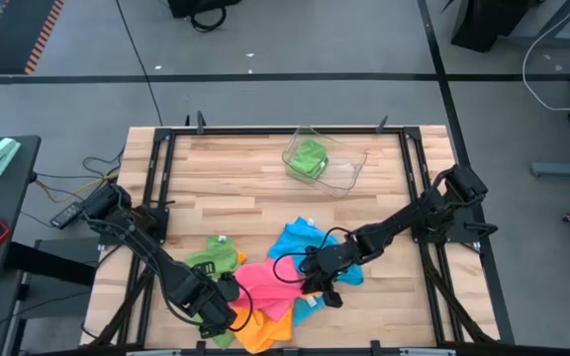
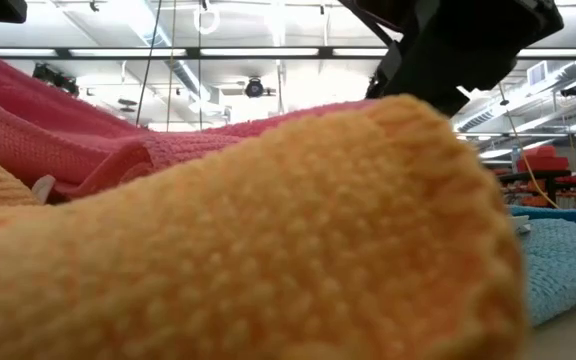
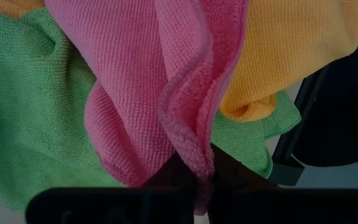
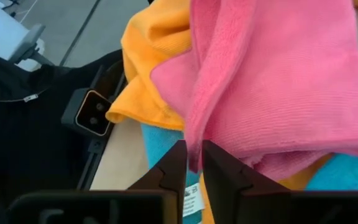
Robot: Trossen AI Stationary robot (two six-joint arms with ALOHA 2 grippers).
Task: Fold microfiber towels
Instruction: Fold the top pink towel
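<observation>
Pink towel (image 1: 265, 287) lies at the worktop's (image 1: 245, 188) near edge, spread between both hands over an orange towel (image 1: 265, 331). Left hand (image 1: 228, 314) clenched on the pink towel's folded edge, seen pinched between its fingers in the left wrist view. Right hand (image 1: 313, 282) grasps the opposite pink edge, fingers (image 4: 169, 171) nearly closed on it. Green towel (image 1: 214, 259) beside left, partly under the pile. Blue towel (image 1: 300, 242) under the right arm. Farther back, a clear tray (image 1: 344, 173) holds another green towel (image 1: 308, 158).
</observation>
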